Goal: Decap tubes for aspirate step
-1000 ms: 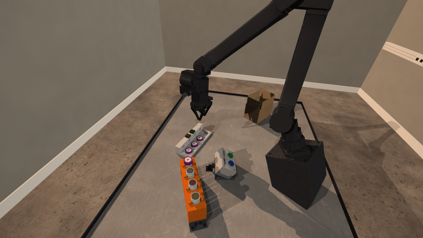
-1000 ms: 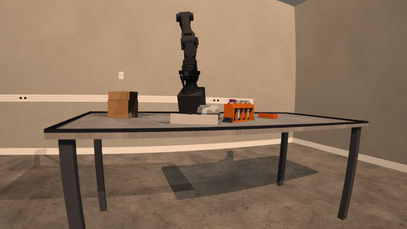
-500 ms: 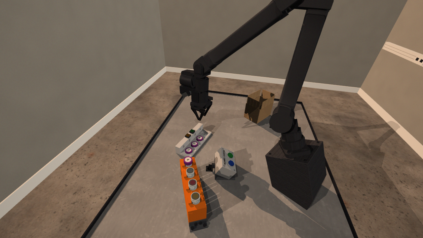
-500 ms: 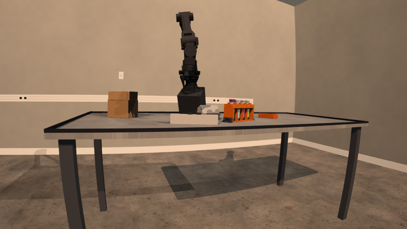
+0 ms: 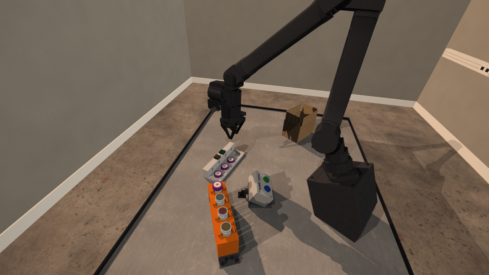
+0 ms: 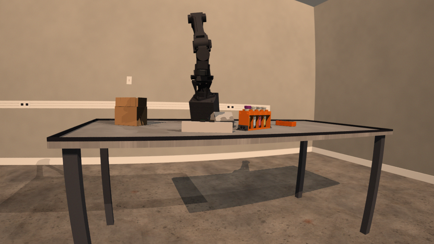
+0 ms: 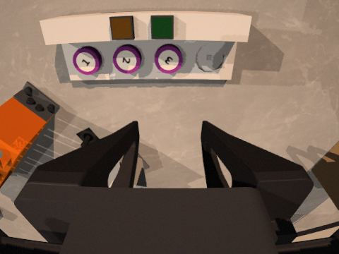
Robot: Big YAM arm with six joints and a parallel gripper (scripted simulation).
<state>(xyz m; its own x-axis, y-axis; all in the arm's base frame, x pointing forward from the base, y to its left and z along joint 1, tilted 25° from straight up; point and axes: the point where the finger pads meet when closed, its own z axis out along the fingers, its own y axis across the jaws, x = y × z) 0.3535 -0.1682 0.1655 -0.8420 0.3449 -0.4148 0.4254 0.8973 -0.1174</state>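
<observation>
Wrist view showed the claw partly open, nothing between its fingers, and caps 1, 2 and 3 in the tray, near the table's edge.

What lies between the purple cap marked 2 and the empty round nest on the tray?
The purple cap marked 3 sits between them in the row, as the wrist view shows.
</observation>
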